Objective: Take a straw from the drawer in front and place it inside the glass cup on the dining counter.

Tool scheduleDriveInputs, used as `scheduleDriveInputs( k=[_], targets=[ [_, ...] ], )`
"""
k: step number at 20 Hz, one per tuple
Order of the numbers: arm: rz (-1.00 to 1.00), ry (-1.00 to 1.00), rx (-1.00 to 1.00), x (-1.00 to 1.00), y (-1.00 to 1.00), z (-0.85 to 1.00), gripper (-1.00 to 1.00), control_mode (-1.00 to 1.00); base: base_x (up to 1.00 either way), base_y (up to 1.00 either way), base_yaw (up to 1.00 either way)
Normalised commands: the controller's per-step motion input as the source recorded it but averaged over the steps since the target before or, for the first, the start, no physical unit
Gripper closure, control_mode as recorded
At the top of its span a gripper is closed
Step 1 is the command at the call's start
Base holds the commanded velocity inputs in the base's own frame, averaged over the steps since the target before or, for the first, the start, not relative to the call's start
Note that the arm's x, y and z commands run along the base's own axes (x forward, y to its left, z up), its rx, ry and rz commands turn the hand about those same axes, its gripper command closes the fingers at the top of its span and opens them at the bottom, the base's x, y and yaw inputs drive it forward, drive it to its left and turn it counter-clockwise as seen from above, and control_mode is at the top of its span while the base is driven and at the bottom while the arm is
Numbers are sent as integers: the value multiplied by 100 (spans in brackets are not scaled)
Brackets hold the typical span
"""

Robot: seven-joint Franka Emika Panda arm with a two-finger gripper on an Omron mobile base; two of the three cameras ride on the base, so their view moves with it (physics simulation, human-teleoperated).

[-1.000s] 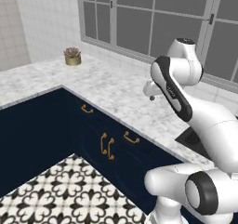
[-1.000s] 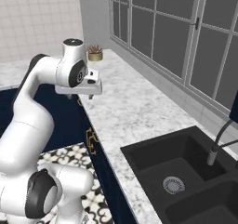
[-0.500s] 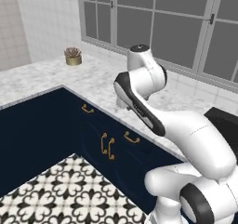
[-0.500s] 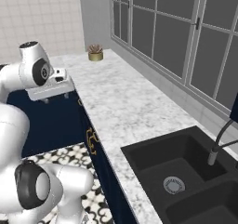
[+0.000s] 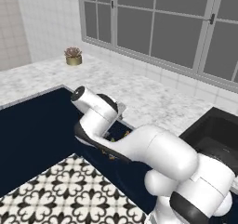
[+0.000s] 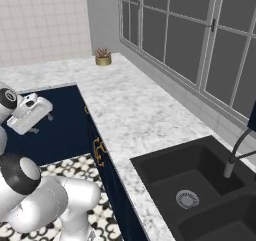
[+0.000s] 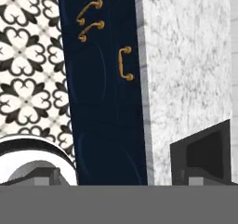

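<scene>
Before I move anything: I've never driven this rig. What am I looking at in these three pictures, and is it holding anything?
It's a white robot arm on a driving base. Two pictures look over it from behind, left and right. The third looks along its gripper, which is open and holds nothing. The marble worktop carries a small potted plant and has a black sink set in. Below are navy cabinets; the drawer with the brass handle looks shut.

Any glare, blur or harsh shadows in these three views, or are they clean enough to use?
Left base view: flat, even light, no glare; the arm casts only a faint shadow. Right base view: sharp throughout, and the black sink keeps its detail. Hand view: crisp brass handles on navy fronts, no motion blur.
</scene>
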Motion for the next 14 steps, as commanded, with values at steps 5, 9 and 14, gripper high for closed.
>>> scheduleDriveInputs(
  k=[5,9,14],
  targets=[
    [0,-4,-34,12,21,-80,-100,-100,0,0,0],
    [0,-4,-24,33,-1,-65,-100,-100,0,0,0],
    [-2,-7,-28,42,-6,-64,-100,-100,0,0,0]
  ],
)
